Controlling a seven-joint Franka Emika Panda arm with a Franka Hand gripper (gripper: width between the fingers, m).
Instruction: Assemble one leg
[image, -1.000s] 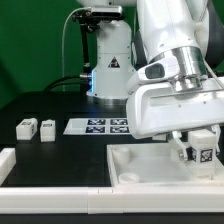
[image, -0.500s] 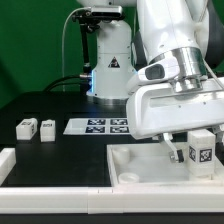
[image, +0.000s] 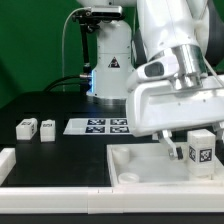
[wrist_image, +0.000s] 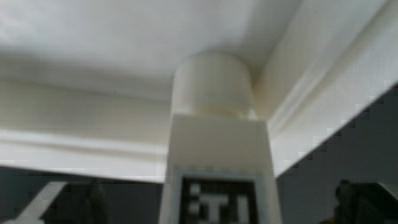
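Leg (image: 202, 150): white plastic, smooth, matt; printed black-and-white tag on its face; rounded peg end (wrist_image: 217, 85) faintly satin.
Panel (image: 150, 168): white plastic, smooth, soft sheen.
Two spare legs (image: 36, 128): same white matt plastic, tagged.
Marker board (image: 97, 126): thin, flat, white, matt, printed tags.
Desk (image: 55, 150): black, matt.
Arm housing (image: 170, 100): glossy white plastic.

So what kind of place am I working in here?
Looks like a robotics lab bench: a black table against a green backdrop, a marker board fixed on it, and tagged white furniture legs laid out for assembly.
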